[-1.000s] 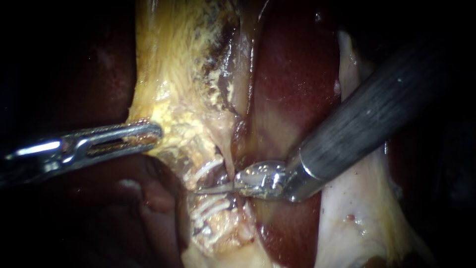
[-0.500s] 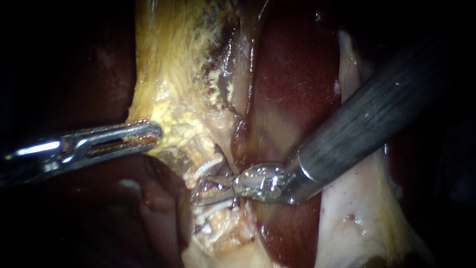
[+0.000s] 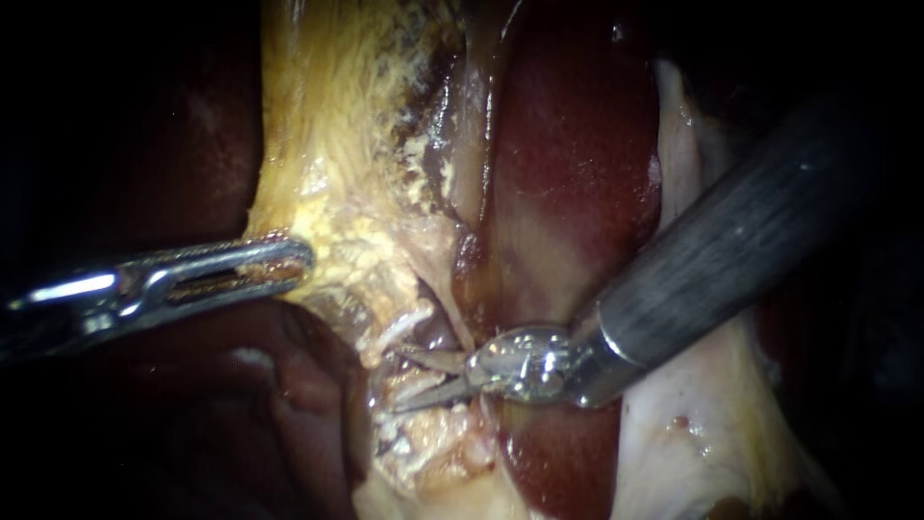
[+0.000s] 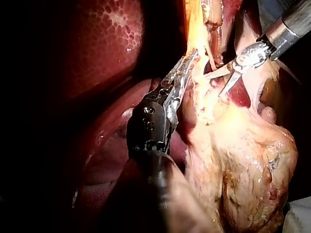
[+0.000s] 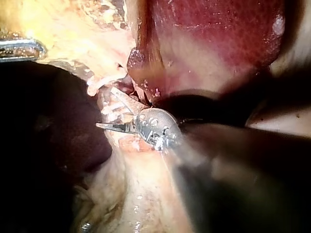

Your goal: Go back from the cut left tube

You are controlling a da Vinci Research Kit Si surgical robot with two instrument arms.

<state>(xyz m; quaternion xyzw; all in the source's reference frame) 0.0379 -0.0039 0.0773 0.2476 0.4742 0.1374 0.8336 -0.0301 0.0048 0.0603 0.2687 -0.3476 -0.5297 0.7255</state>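
My right instrument [image 3: 402, 379] comes in from the upper right, its two thin blades open in a V with the tips at the cut tube [image 3: 423, 339]. White clips [image 3: 402, 322] sit on the stump above the blades, and more clips [image 3: 390, 408] lie just below them. My left instrument [image 3: 289, 262] lies level from the left, its jaws shut on the edge of the yellow fatty tissue [image 3: 327, 154]. In the left wrist view its jaws [image 4: 187, 63] grip that yellow edge, with the open blades [image 4: 221, 81] beside them. The right wrist view shows the blades [image 5: 104, 126] open in a V among the clips [image 5: 104, 80].
The dark red liver [image 3: 568, 173] fills the middle, behind the right shaft [image 3: 731, 250]. Pale tissue [image 3: 693, 414] lies under that shaft at the lower right. Darker liver [image 3: 192, 144] lies to the left. A yellowish lump of tissue [image 4: 243, 160] lies beside the left instrument.
The right instrument's blades, together a second ago, have opened. Its tip has drawn slightly right and down from the clipped tube. The left instrument has not moved.
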